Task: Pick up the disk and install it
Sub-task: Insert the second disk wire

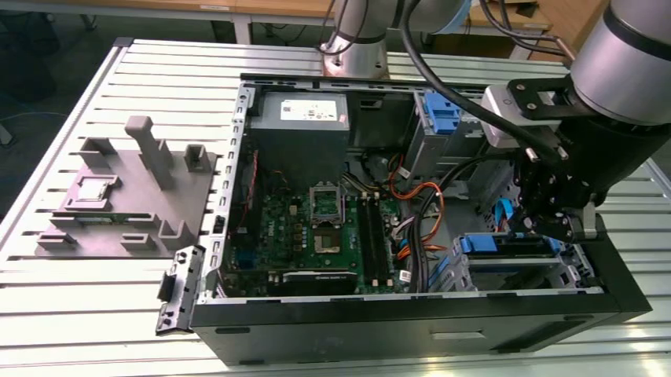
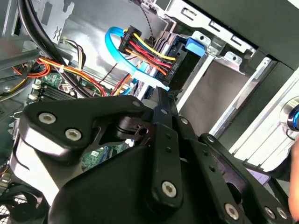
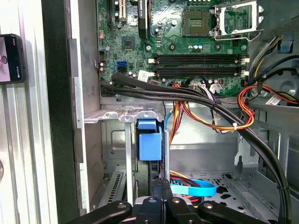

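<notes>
- Table (image 1: 84, 314): slatted metal surface carrying all other items in the exterior view.
- Computer case (image 1: 419, 322): lies on its side on the table with the side panel off, so the interior faces up.
- Arm (image 1: 639, 55): enters from the exterior view's right and reaches down into the case on that side.
- Motherboard (image 1: 314, 228): fixed to the case floor, with the processor socket and memory slots exposed. The first wrist view shows it (image 3: 187, 42) beyond the drive cage.
- Fixture block (image 1: 115, 204): grey, with several upright posts. It stands on the table outside the case, on the exterior view's left, well apart from the arm.
- Power supply (image 1: 304, 114): grey box in the far corner of the case, beside the motherboard.
- Disk (image 1: 501, 245): seated in the lower drive cage at the near corner of the case on the exterior view's right, with its bright blue carrier showing along the top. In the first wrist view the carrier's blue end (image 3: 149, 142) stands between the cage's metal rails.
- Gripper (image 1: 554, 232): hangs directly over that drive cage.
  - In the first wrist view it (image 3: 161, 186) has its jaws drawn together, with nothing visible between them.
  - The fingertips are just beside the carrier's blue end. Whether they touch it cannot be told.
- Cable bundle (image 3: 210, 100): black, red, yellow and orange leads crossing between the motherboard and the drive cage.
- Flat blue cable (image 3: 196, 190): loops just beside the fingertips. In the second wrist view it (image 2: 126, 60) curves toward a black connector.
</notes>
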